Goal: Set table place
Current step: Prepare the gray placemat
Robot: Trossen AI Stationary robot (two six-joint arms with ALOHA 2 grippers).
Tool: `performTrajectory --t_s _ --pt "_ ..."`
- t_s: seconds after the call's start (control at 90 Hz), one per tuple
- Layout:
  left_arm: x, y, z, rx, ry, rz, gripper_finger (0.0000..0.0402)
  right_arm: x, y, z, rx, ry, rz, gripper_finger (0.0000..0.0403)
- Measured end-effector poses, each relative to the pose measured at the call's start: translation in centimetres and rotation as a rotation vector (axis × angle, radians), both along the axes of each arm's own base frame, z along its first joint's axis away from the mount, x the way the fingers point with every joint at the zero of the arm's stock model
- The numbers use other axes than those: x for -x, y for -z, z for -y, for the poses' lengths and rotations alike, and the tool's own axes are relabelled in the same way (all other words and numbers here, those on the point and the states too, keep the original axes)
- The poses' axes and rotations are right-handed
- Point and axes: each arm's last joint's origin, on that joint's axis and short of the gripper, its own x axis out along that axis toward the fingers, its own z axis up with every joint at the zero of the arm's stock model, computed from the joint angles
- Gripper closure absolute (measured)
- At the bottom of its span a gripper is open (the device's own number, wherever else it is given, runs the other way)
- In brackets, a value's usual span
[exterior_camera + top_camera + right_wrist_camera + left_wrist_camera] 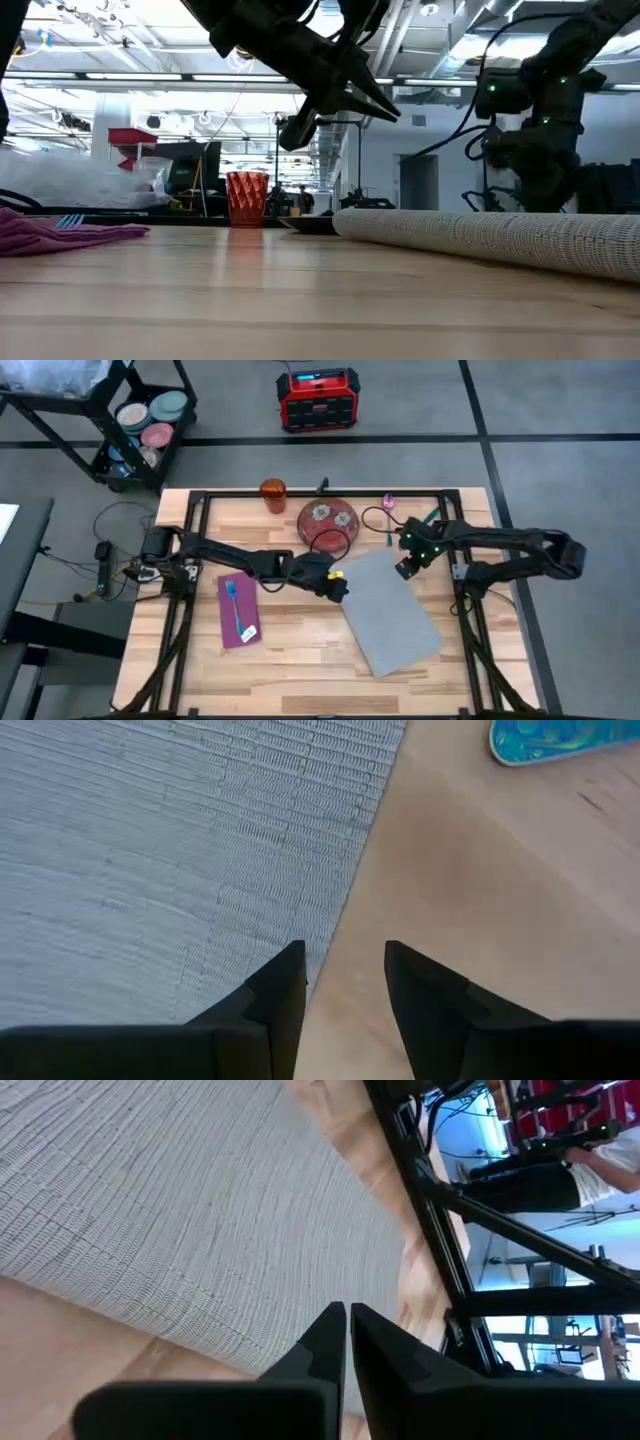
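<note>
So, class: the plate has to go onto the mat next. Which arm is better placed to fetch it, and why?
Probably the left. Its claw hangs shut over the mat's near corner, just below the plate. The right claw, open, is at the mat's far edge, further from the plate.

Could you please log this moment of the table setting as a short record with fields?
placemat: grey placemat lies askew on the table, nothing on it
plate: red plate near the far edge, off the mat
cup: orange cup beside the plate
napkin: purple napkin, blue utensil on top
left pincer: left pincer shut, at the mat's edge
right pincer: right pincer open, over the mat's far corner
</note>
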Motion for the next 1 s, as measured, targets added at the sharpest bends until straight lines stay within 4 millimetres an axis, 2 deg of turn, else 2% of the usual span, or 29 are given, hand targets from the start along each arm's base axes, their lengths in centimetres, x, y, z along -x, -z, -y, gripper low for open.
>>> performTrajectory --t_s 0.189,0.456,0.733,1.0 --pt "0.0 0.0 0.0 -0.006 0.004 0.001 0.0399 -0.2 0.7 0.4 -0.015 -0.001 -0.024 0.0276" --pt "0.0 0.0 0.0 -0.016 0.010 0.001 0.0399 -1.2 1.3 0.9 -0.029 -0.007 0.037 0.0276" --pt "0.1 0.2 0.0 -0.027 0.021 -0.016 0.0399 -1.2 1.5 0.9 -0.041 -0.013 0.021 0.0277" --pt "0.1 0.2 0.0 -0.032 0.028 -0.015 0.0399 -1.4 1.5 0.6 -0.081 -0.028 0.054 0.0306"
